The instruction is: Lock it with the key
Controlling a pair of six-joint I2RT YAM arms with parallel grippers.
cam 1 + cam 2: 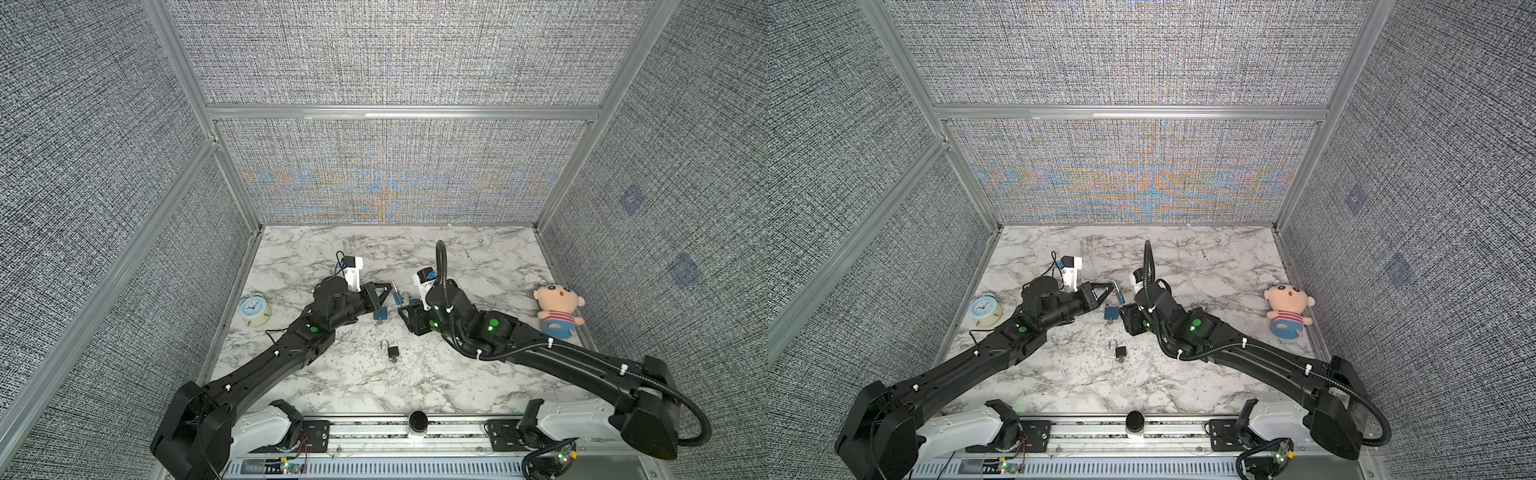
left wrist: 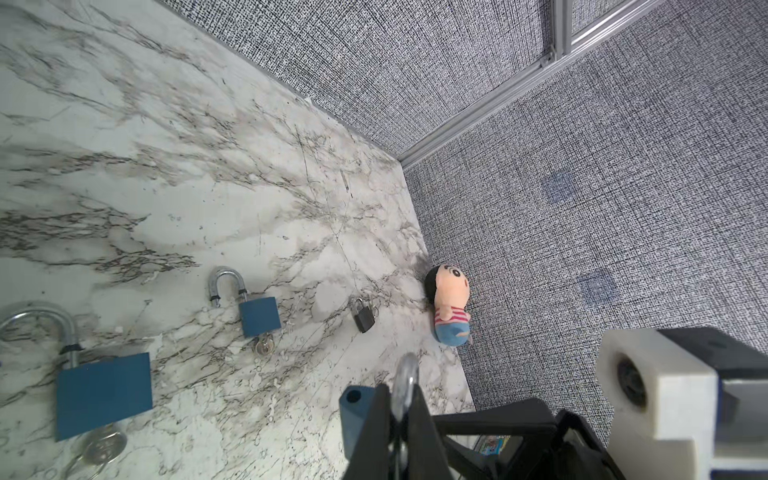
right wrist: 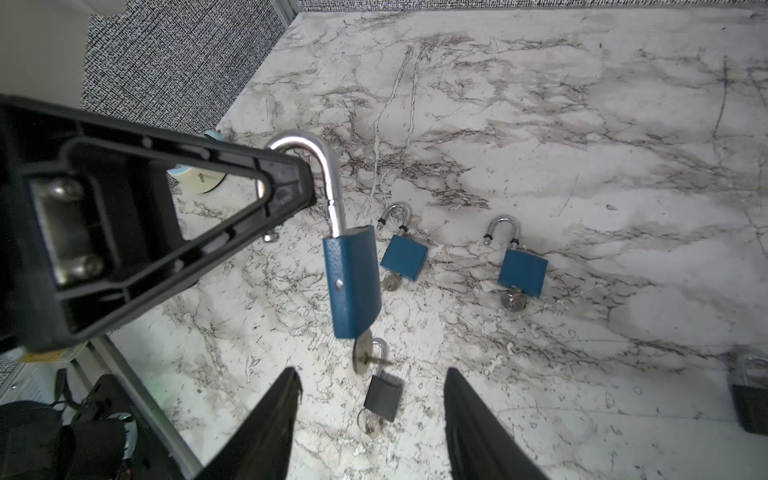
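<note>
A blue padlock (image 3: pixel 353 286) hangs in the air by its open silver shackle (image 3: pixel 316 158), and my left gripper (image 2: pixel 401 388) is shut on that shackle. Both top views show the left gripper (image 1: pixel 384 293) and the lock (image 1: pixel 1120 297) near the table's middle. A silver key (image 3: pixel 362 353) sticks out of the lock's underside. My right gripper (image 3: pixel 372 372) is open just below the key, with its fingers apart on either side and touching nothing. In a top view the right gripper (image 1: pixel 407 307) sits close to the right of the hanging lock.
Two more blue padlocks (image 3: pixel 403 257) (image 3: pixel 521 270) lie on the marble table (image 1: pixel 478 257) with keys in them. A small black padlock (image 1: pixel 392 351) lies nearer the front, and another black one (image 2: pixel 363 318) near the doll (image 1: pixel 559 309). A clock (image 1: pixel 253 309) stands at the left edge.
</note>
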